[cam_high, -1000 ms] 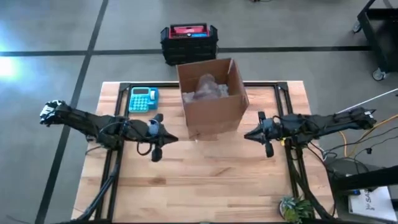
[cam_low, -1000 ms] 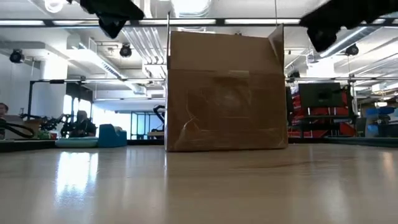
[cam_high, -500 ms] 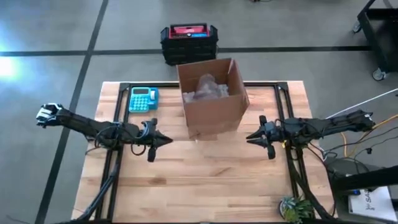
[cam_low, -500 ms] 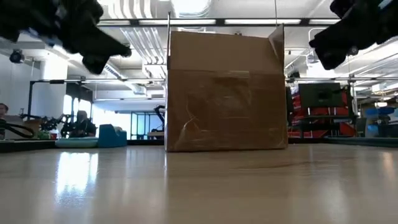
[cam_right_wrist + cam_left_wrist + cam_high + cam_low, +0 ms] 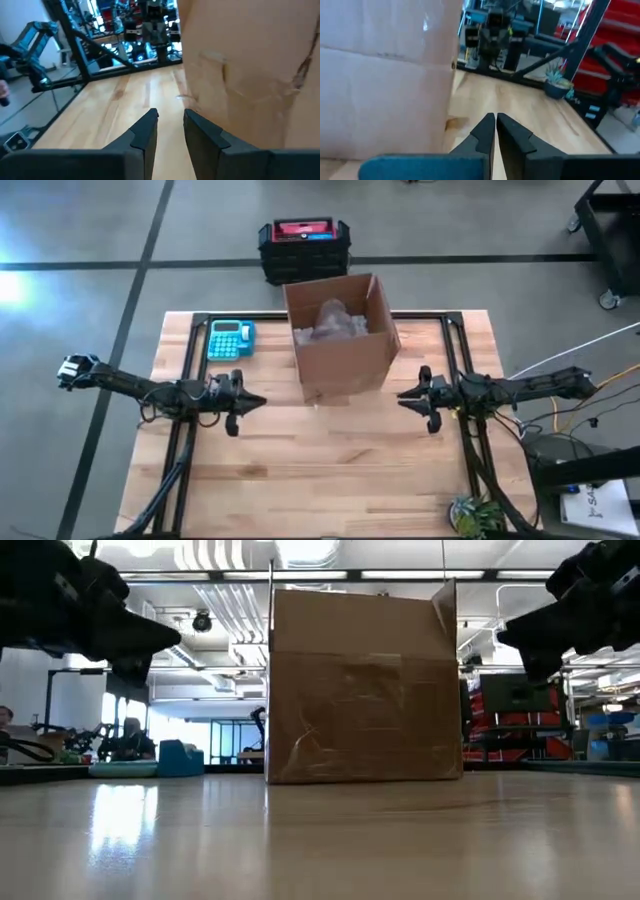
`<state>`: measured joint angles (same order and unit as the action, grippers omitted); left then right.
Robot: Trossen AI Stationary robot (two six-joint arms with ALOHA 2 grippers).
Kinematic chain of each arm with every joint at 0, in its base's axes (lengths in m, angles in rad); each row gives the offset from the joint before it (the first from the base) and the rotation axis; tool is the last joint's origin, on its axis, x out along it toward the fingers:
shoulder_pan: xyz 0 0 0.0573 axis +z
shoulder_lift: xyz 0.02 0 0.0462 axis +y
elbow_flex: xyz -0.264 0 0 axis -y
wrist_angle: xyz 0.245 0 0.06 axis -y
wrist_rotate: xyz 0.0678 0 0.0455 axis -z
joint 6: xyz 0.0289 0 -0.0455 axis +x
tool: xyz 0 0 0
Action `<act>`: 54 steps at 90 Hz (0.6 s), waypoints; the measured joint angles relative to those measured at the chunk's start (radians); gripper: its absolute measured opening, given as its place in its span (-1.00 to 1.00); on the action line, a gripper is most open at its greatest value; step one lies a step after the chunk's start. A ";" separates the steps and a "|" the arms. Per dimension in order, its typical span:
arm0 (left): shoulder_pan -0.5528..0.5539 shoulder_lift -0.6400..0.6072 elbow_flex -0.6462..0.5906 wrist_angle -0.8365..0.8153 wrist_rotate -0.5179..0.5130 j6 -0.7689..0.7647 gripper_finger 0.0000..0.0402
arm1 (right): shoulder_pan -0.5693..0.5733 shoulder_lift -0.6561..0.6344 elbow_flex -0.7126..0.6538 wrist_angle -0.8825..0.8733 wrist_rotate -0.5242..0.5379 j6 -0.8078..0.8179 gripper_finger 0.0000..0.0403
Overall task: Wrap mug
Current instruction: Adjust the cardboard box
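An open cardboard box (image 5: 340,345) stands on its base at the table's far middle. Inside it lies a pale, translucent wrapped bundle (image 5: 330,320); the mug itself is hidden. My left gripper (image 5: 262,400) hovers left of the box's near corner, shut and holding nothing, its fingertips (image 5: 495,117) pointing toward the table's right edge. My right gripper (image 5: 400,397) hovers right of the box, pointing toward the table's left edge. It stands slightly open (image 5: 171,114) with nothing between its fingers. In the low view both grippers hang above the tabletop, the left (image 5: 175,638) and the right (image 5: 503,635) flanking the box (image 5: 365,685).
A teal calculator (image 5: 230,338) lies at the table's far left. A black crate (image 5: 303,245) with a red top stands on the floor beyond the far edge. A small plant (image 5: 475,515) sits at the near right corner. Bare wood (image 5: 330,460) spreads in front of the box.
Both arms have sunk lower over the table. My left gripper has drawn back toward the table's left edge, and my right gripper has pulled slightly toward the right edge. The box has stayed where it was.
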<state>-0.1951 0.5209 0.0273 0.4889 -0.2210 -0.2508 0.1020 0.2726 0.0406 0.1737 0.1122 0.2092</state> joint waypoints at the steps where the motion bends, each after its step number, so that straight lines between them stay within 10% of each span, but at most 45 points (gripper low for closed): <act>1: 0.000 0.000 0.000 0.000 0.001 0.000 -0.97 | 0.000 0.007 0.000 0.005 0.009 0.000 -0.59; 26: -0.003 0.141 0.094 0.001 0.013 -0.018 -0.99 | 0.000 0.269 0.000 0.237 0.040 -0.107 -0.67; 54: -0.004 0.708 0.272 0.368 0.022 -0.020 -0.99 | 0.000 0.487 0.000 0.338 0.140 -0.124 -0.80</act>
<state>-0.1993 1.2287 0.2988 0.8572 -0.1986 -0.2706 0.1020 0.7595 0.0402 0.5113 0.2523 0.0848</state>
